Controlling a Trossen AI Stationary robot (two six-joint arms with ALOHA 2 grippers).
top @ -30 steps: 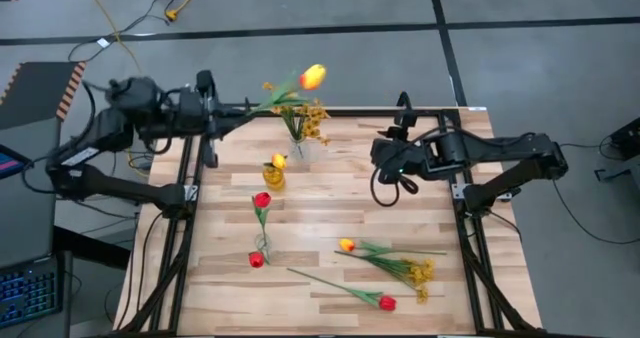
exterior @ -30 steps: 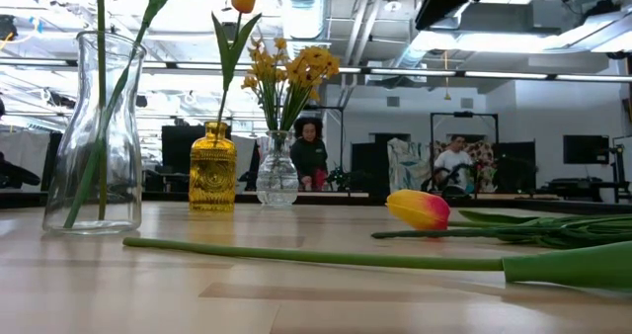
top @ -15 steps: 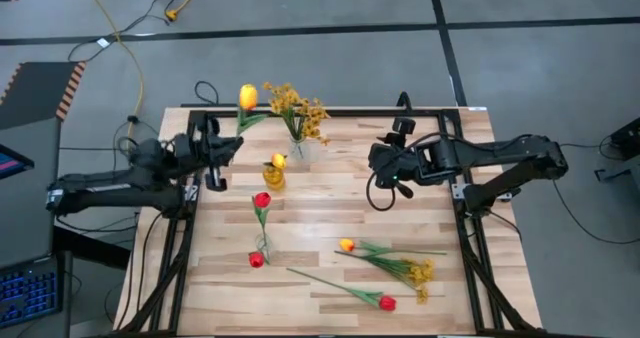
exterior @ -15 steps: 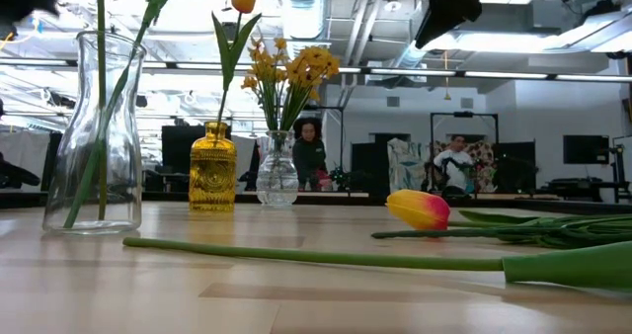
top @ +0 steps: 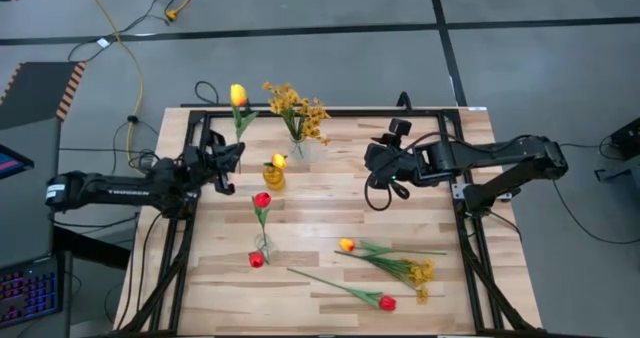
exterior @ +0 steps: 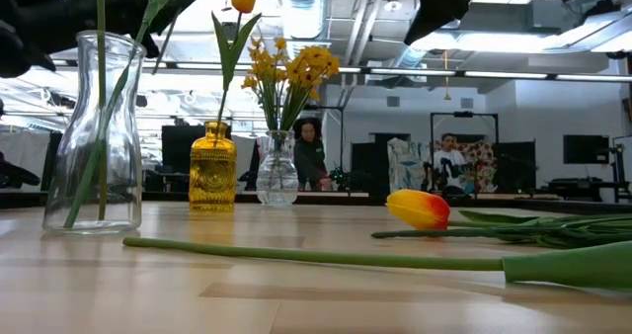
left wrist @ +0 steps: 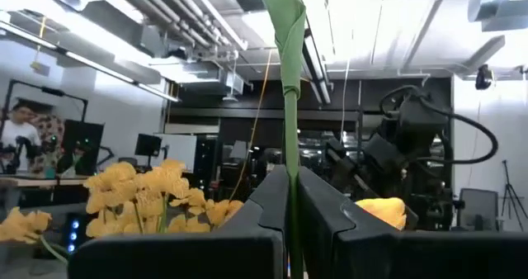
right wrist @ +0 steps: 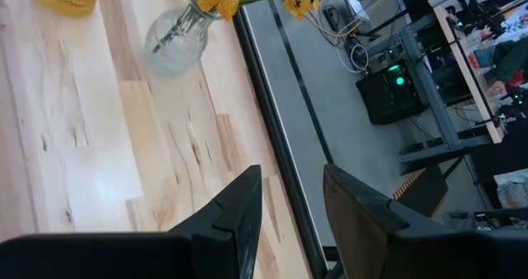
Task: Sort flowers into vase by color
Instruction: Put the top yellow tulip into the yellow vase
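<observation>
High view: sorting partly done, one yellow tulip held over the desk's 11 o'clock corner.

Sorted so far on the pale wooden desk (top: 440,218): a yellow-orange tulip in the amber glass vase (top: 273,174), mustard-yellow blossom sprays in the small clear glass vase (top: 299,150) at 12 o'clock, and two red tulips at the tall clear glass carafe (top: 261,244) near the centre. The left gripper (top: 228,156) has its jaws clenched on the green stem of a long-stemmed yellow-orange tulip (top: 238,96), near the amber vase. The right gripper (top: 372,160) hovers at 1 o'clock, jaws released, holding nothing. Left lying at 5 o'clock: another yellow-orange tulip (top: 347,245), a mustard-yellow spray (top: 420,274), and a red tulip (top: 386,302).
</observation>
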